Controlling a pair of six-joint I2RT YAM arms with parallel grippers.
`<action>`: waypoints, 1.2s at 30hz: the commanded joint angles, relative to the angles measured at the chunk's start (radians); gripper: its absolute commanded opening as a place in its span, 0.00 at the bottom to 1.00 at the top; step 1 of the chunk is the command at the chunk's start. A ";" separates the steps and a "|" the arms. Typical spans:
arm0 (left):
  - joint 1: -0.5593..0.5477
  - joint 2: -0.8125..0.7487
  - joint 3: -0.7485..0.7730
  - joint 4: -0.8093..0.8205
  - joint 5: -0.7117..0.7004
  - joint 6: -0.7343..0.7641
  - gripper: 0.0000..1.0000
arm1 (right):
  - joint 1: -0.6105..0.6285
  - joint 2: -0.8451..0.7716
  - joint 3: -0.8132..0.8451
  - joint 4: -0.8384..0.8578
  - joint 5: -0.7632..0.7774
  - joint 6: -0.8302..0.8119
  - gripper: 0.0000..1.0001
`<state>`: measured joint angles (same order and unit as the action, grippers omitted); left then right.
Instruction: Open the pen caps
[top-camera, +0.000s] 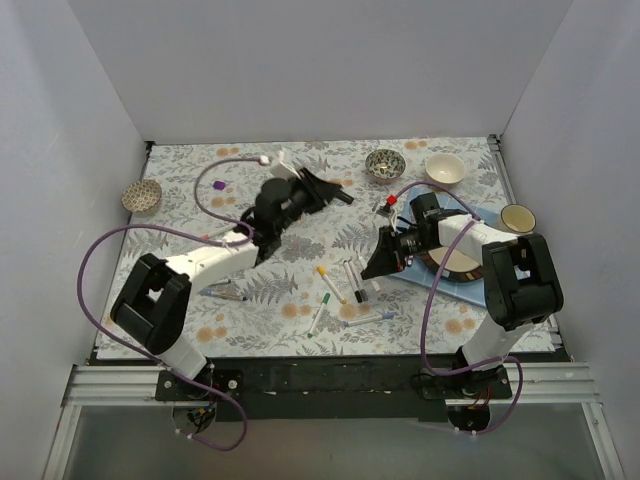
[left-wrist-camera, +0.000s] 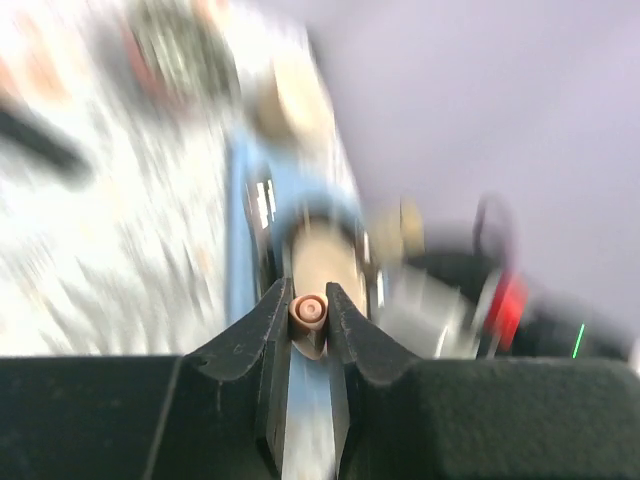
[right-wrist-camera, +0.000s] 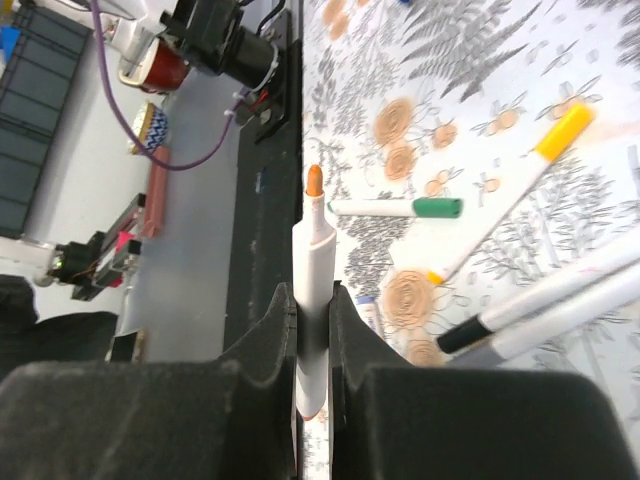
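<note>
Orange pen cap (left-wrist-camera: 308, 314), seen end-on, pinched in the left claw (left-wrist-camera: 308, 297) above the table (right-wrist-camera: 470, 70); its white-barrelled pen (right-wrist-camera: 311, 255), orange nib (right-wrist-camera: 313, 182) bare, clamped between the pressed-in fingers of the right claw (right-wrist-camera: 310, 300); cap and pen are apart, so this pen appears finished. To close the step well, lower each onto bare table before releasing; green cap (right-wrist-camera: 438, 207) and yellow cap (right-wrist-camera: 566, 128) sit on their pens nearby.

both arms extended inward; left gripper (left-wrist-camera: 308, 312), right gripper (right-wrist-camera: 312, 305) jaws clamped narrow.
</note>
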<state>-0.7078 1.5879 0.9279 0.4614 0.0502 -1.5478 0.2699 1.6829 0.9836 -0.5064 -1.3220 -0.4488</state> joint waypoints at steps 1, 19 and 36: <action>0.162 -0.094 0.172 0.028 -0.196 0.074 0.00 | 0.040 -0.008 -0.010 -0.112 -0.025 -0.065 0.01; 0.640 0.010 0.212 -0.418 -0.038 -0.067 0.00 | 0.040 -0.032 0.021 -0.142 0.090 -0.120 0.01; 0.832 0.464 0.542 -0.707 -0.038 -0.084 0.06 | 0.040 -0.035 0.023 -0.144 0.110 -0.123 0.01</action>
<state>0.1249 2.0483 1.3922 -0.1989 0.0154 -1.6398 0.3141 1.6772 0.9733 -0.6491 -1.2057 -0.5541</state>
